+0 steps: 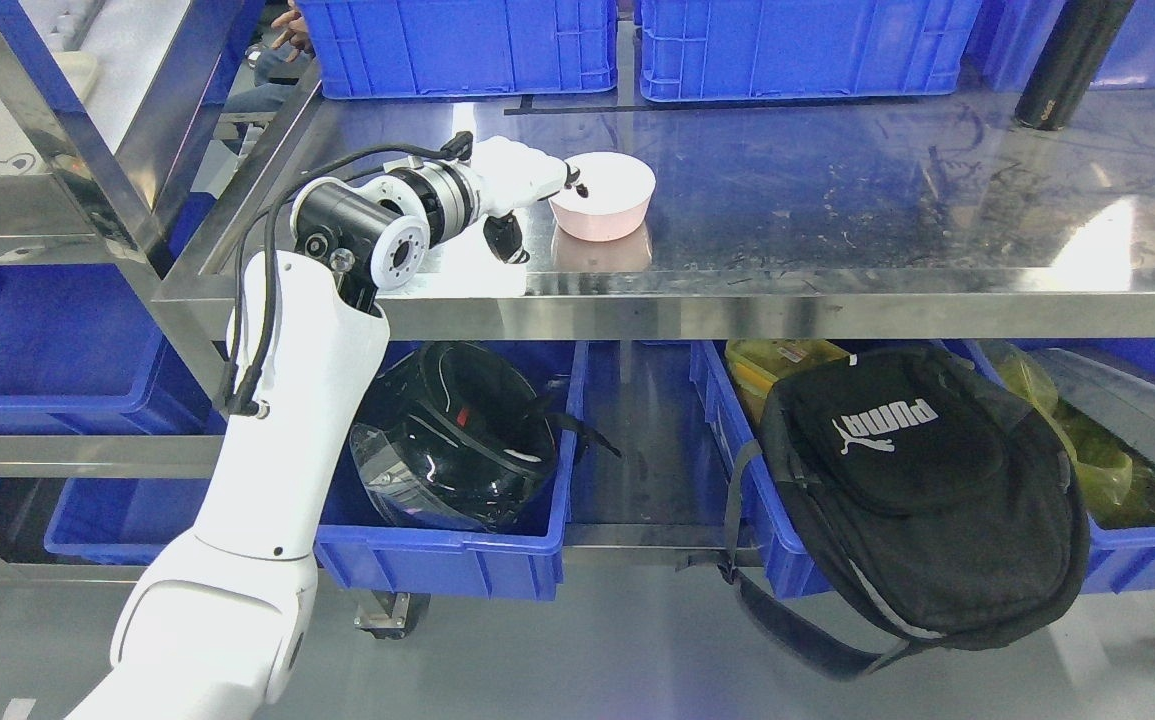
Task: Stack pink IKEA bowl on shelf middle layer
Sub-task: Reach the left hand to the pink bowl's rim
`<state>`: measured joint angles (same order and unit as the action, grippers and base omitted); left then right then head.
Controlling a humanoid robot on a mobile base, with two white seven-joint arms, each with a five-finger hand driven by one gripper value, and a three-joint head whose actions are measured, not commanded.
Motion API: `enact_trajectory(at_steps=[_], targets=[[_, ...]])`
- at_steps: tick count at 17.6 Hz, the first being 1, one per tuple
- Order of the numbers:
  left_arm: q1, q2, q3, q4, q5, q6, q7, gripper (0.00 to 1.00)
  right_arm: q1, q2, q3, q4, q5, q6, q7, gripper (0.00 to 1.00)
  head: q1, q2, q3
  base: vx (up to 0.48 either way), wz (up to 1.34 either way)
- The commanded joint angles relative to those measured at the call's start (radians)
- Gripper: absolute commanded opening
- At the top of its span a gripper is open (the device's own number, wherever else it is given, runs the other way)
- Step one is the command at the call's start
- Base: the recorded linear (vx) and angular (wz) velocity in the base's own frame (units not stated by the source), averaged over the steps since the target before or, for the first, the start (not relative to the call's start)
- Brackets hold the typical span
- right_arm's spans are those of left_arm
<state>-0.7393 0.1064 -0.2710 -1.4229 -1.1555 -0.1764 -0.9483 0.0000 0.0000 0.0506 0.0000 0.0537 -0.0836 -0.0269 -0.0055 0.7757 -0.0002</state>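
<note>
A pink bowl (pixel 605 200) stands upright on the steel shelf (pixel 837 200), left of its middle, with its reflection just below it. My left arm comes up from the lower left and reaches over the shelf's front edge. The left hand (pixel 540 212) is at the bowl's left side. Its fingertips (pixel 573 184) rest over the bowl's left rim. The black-tipped thumb (pixel 507 240) hangs lower, apart from the bowl's wall, so the hand is not closed around it. The right arm is out of view.
Blue crates (pixel 457 45) line the shelf's back, and a black cylinder (pixel 1067 60) stands at the back right. Below the shelf a black helmet (pixel 457 435) sits in a crate and a black backpack (pixel 927 490) hangs over another. A person's hand (pixel 287 25) shows at the top left.
</note>
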Motion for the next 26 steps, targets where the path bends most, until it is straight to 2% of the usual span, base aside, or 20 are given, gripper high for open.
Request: enact_trajectory(at_steps=[1,4,11,17,24,26], targets=[[-0.032,-0.034,-0.024,0.099,-0.015,-0.005,-0.003,0.62,0.023,-0.017,0.000,-0.017,0.000,0.001,0.001,1.00,0.0000,0.000,0.000,0.000,0.00],[-0.060,-0.034,-0.024,0.133,-0.015,-0.006,-0.003,0.59,0.023,-0.017,0.000,-0.017,0.000,0.001,0.001,1.00,0.0000,0.000,0.000,0.000,0.00],[-0.103,-0.039,-0.033,0.208,-0.021,-0.006,-0.003,0.58,0.023,-0.017,0.000,-0.017,0.000,0.001,0.001,1.00,0.0000,0.000,0.000,0.000,0.00],[-0.103,-0.083,-0.045,0.286,-0.021,-0.020,0.002,0.56,0.023,-0.017,0.000,-0.017,0.000,0.001,0.001,1.00,0.0000,0.000,0.000,0.000,0.00],[-0.103,-0.065,-0.042,0.318,-0.024,-0.028,0.002,0.47,0.023,-0.017,0.000,-0.017,0.000,0.001,0.001,1.00,0.0000,0.000,0.000,0.000,0.00],[-0.104,-0.067,-0.037,0.326,-0.024,-0.029,0.000,0.41,0.023,-0.017,0.000,-0.017,0.000,0.001,0.001,1.00,0.0000,0.000,0.000,0.000,0.00]])
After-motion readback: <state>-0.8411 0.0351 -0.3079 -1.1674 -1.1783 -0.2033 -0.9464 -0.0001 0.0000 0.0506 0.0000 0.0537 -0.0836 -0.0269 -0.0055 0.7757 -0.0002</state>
